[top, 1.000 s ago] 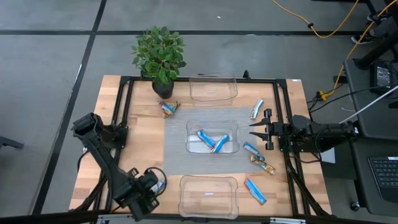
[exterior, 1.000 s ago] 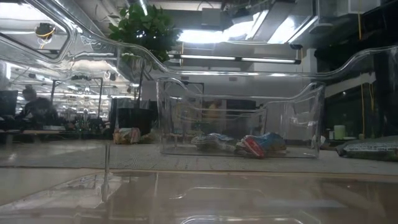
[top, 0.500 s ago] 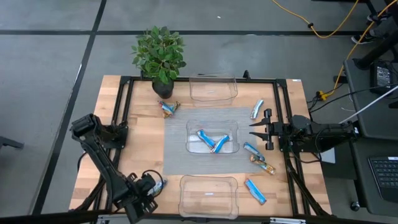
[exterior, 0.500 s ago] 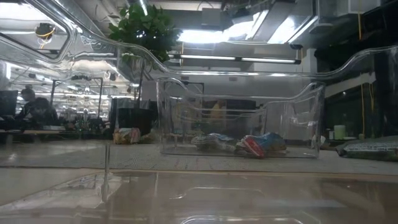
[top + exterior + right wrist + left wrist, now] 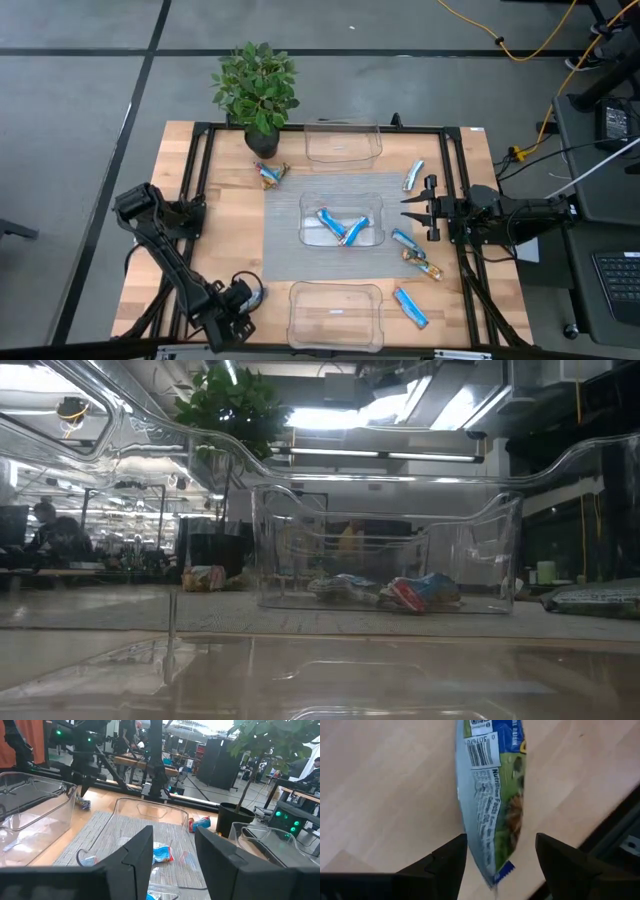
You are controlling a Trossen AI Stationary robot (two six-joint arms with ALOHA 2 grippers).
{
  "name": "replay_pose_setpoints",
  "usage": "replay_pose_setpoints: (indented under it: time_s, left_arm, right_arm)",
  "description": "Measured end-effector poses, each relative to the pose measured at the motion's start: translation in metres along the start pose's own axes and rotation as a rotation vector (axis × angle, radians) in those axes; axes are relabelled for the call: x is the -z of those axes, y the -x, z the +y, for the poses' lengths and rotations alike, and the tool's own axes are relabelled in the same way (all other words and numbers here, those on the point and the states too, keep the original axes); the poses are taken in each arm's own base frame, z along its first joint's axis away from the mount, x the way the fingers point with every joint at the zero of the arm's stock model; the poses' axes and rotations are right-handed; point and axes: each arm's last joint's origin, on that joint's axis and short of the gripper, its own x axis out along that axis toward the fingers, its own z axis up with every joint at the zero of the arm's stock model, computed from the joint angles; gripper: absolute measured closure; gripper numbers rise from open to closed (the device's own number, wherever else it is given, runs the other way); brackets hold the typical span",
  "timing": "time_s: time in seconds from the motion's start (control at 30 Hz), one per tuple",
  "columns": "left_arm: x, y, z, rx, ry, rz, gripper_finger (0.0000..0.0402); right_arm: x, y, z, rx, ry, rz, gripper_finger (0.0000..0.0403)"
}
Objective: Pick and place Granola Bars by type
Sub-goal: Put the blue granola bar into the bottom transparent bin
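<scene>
Left gripper (image 5: pixel 497 870) jaws stand apart, straddling a silvery green bar (image 5: pixel 492 795) lying on the wooden table (image 5: pixel 225 225) beside the near bin (image 5: pixel 335 315). Right gripper (image 5: pixel 412 209) jaws stand apart, beside the middle bin (image 5: pixel 343 222) holding blue bars (image 5: pixel 340 227).

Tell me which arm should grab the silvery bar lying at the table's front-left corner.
Left. The left gripper is open and directly over that silvery granola bar, fingers on either side of it. The right gripper waits across the table, beside the middle bin.
</scene>
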Motion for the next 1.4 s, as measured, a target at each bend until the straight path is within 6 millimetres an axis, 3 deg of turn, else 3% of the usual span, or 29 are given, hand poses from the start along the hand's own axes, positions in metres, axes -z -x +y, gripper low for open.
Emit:
replay_pose_setpoints:
  time_s: [0.3, 0.83, 1.4]
  left_arm:
    - [0.001, -0.01, 0.01, 0.0, 0.03, 0.026, 0.0198]
    - [-0.001, -0.01, 0.007, 0.033, 0.09, -0.044, 0.0345]
    - [-0.003, 0.011, -0.021, 0.122, 0.023, -0.09, 0.0359]
  right_arm:
    - [0.0, 0.0, 0.0, 0.0, 0.0, 0.0, 0.0254]
    - [0.0, 0.0, 0.0, 0.0, -0.029, 0.001, 0.0254]
    - [0.0, 0.0, 0.0, -0.002, -0.03, 0.001, 0.0254]
